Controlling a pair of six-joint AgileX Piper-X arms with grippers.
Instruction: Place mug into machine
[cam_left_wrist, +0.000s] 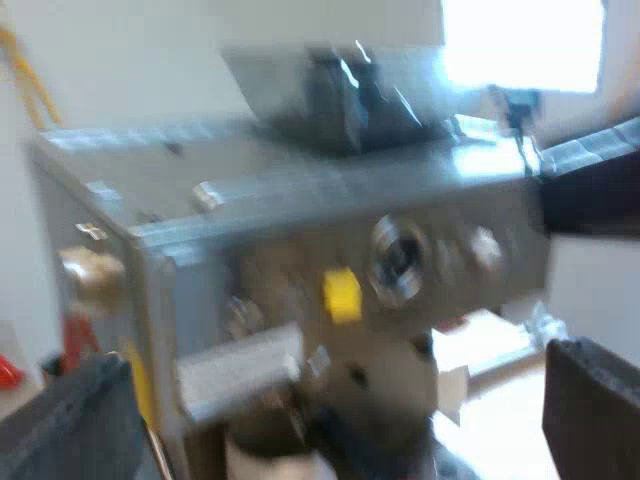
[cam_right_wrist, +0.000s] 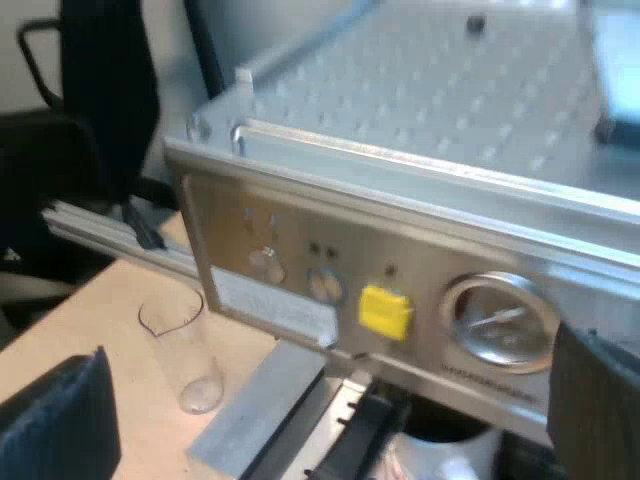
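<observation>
The espresso machine (cam_left_wrist: 330, 200) is close in front of my left gripper (cam_left_wrist: 325, 420), with its bean hopper (cam_left_wrist: 340, 95) on top and a yellow button (cam_left_wrist: 342, 295) and a round gauge (cam_left_wrist: 397, 260) on the front panel. Below the panel sits something pale and round (cam_left_wrist: 268, 458), possibly the mug. My left gripper is open with nothing held. My right gripper (cam_right_wrist: 325, 415) is also open and empty, facing the same front panel (cam_right_wrist: 400, 290). A dark handle (cam_right_wrist: 360, 430) juts out under the panel, beside a white shape (cam_right_wrist: 445, 460) that may be the mug.
A clear measuring glass (cam_right_wrist: 185, 355) stands upright on the wooden table (cam_right_wrist: 90, 320) near the machine's drip tray (cam_right_wrist: 255, 410). A black chair (cam_right_wrist: 100, 90) is beyond the table. Small red items (cam_left_wrist: 80, 335) lie at the machine's side.
</observation>
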